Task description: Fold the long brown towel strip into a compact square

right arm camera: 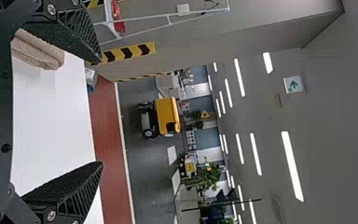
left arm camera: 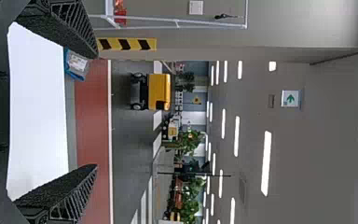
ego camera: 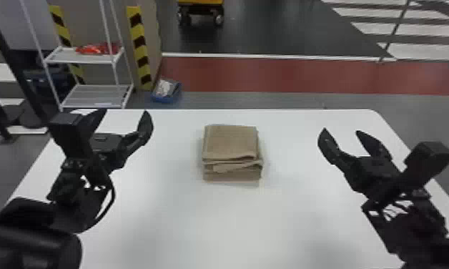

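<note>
The brown towel (ego camera: 231, 143) lies folded into a thick, squarish stack at the middle of the white table, its layered edges and a small loose flap facing the robot. My left gripper (ego camera: 122, 118) is held open to the left of it, apart from the cloth; in the left wrist view the fingers of my left gripper (left arm camera: 95, 112) stand wide apart with nothing between them. To the right of the stack, my right gripper (ego camera: 341, 132) is open too. The right wrist view has the towel (right arm camera: 37, 50) beside one finger of my right gripper (right arm camera: 100, 109), not touching it.
The white table (ego camera: 234, 221) extends around the towel. Beyond its far left edge stand a white shelf rack (ego camera: 88, 96) with red items and a blue bin (ego camera: 166, 91) on the floor. A yellow cart (left arm camera: 159, 92) is farther off.
</note>
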Action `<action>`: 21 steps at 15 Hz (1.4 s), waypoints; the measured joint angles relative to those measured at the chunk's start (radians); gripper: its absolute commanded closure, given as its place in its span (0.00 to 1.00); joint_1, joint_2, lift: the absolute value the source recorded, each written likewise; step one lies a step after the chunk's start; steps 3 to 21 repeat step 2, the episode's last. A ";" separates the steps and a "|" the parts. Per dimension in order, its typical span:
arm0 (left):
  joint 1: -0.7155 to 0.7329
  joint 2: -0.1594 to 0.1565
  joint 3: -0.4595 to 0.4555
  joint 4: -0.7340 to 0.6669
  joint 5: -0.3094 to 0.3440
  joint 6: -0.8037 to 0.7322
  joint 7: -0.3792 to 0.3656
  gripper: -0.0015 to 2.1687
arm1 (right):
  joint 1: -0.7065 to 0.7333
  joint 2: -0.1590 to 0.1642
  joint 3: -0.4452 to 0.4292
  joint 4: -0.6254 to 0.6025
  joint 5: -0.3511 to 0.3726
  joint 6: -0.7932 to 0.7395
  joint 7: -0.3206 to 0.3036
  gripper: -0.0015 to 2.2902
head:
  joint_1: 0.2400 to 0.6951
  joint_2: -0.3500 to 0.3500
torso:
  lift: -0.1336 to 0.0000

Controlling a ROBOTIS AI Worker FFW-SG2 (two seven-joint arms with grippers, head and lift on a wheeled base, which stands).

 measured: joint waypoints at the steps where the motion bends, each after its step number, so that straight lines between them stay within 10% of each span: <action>1: 0.000 0.000 0.000 0.000 0.000 0.000 0.000 0.02 | 0.000 0.000 0.000 0.000 -0.001 0.000 0.000 0.05 | 0.84 0.45 | 0.10; 21: -0.001 0.000 -0.001 0.000 0.001 0.000 0.000 0.02 | 0.000 0.000 -0.001 0.000 -0.001 -0.001 0.001 0.05 | 0.84 0.45 | 0.10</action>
